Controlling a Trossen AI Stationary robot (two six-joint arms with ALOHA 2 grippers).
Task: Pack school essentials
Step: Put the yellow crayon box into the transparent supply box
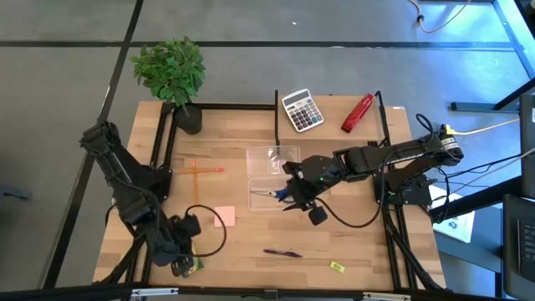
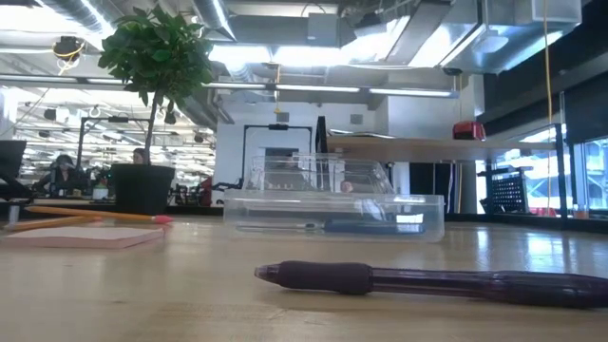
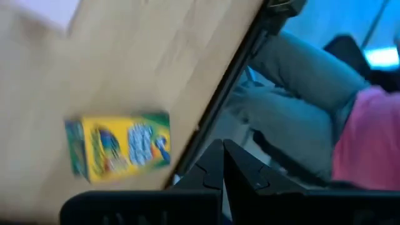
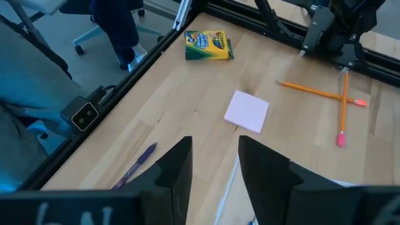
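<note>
Hovering over the clear plastic box (image 1: 272, 177) at the centre of the high view, the right claw (image 1: 294, 199) has its fingers parted with nothing between them, as its own wrist view shows. The blue-handled scissors (image 1: 269, 193) already lie inside that box, just beside the claw, so the packing looks barely begun: one item in, the rest still out on the wooden surface (image 1: 359, 242).

The pink square note pad (image 1: 224, 216) sits left of the box, and the thin orange pencils (image 1: 197, 170) lie crossed in the left-centre of the frame. The dark pen (image 1: 282, 252) lies below the box, and the tiny yellow piece (image 1: 337, 267) rests toward the lower right.

The left claw (image 1: 182, 264) is moving at the lower left, fingers closed together and empty, just beside the green-yellow crayon box (image 1: 198, 265) near the surface's edge.

The next move likely calls for the left claw to reach for a nearby item, the crayon box, needing a low, careful pinch.
</note>
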